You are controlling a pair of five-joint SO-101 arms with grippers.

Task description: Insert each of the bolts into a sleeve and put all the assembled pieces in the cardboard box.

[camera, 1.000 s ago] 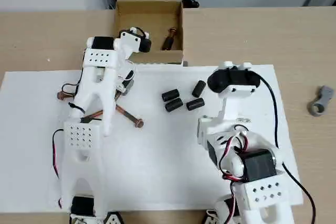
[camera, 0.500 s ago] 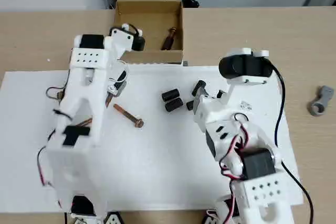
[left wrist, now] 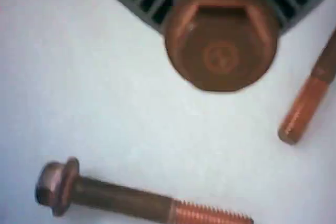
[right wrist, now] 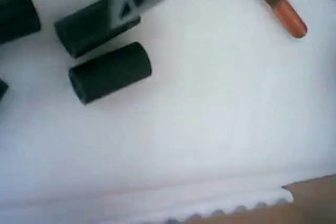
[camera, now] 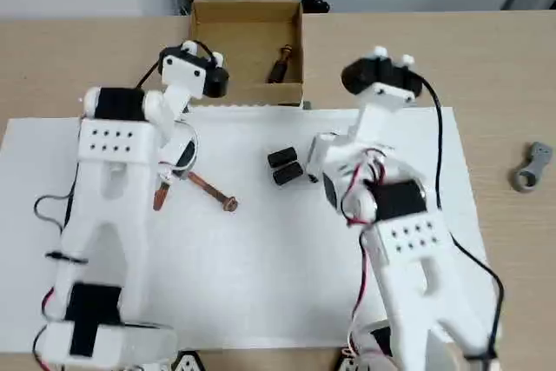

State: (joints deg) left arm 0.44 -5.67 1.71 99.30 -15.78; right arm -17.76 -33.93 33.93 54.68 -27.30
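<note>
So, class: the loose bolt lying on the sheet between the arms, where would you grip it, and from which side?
I'd take the loose bolt by its shank, behind the head, coming straight down with the jaws across its length. It lies flat on the sheet, so only its sides are open, and the other end is left free for a sleeve.

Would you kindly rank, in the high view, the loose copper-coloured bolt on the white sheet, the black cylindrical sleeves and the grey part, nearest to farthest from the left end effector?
From the left end effector, shut on a second bolt:
1. The loose copper-coloured bolt, just beside it on the white sheet.
2. The black cylindrical sleeves, at mid-sheet.
3. The grey part, off the sheet, far right.
</note>
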